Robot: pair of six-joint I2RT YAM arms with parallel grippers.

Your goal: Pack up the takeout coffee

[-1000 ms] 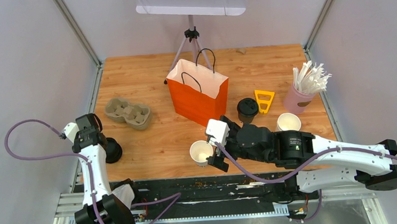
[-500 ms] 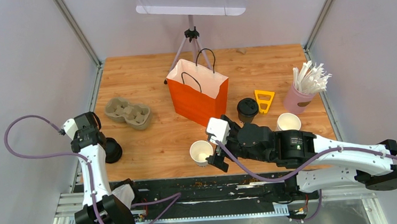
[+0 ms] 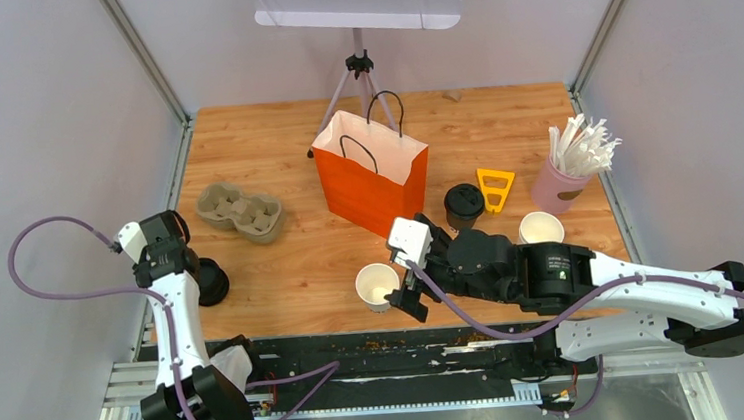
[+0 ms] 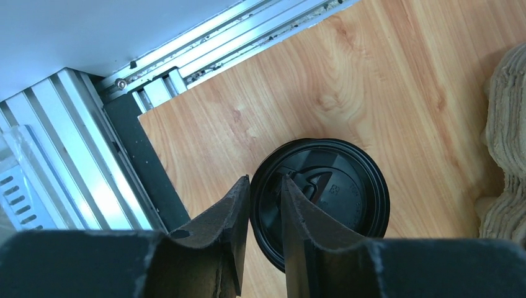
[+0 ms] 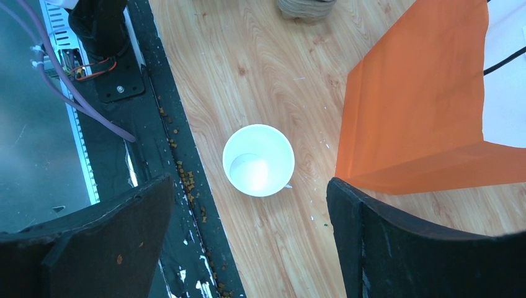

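Left end effector (image 4: 265, 181): fingers are set narrowly apart, by the rim of the round black plastic lid (image 4: 335, 192) at the wooden surface's (image 4: 372, 74) left edge; contact cannot be told. Right end effector (image 5: 249, 181): spread wide, positioned over 1 open white paper cup (image 5: 258, 160) beside the orange paper bag (image 5: 422, 93). 1 lidded cup (image 3: 464, 203) and 1 more open cup (image 3: 541, 228) are seen right of the bag.

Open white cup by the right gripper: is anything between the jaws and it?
Nothing visible. In the right wrist view the open white cup stands alone on the wooden table, framed by the open fingers of the right gripper; the orange bag sits off to one side, clear of it.
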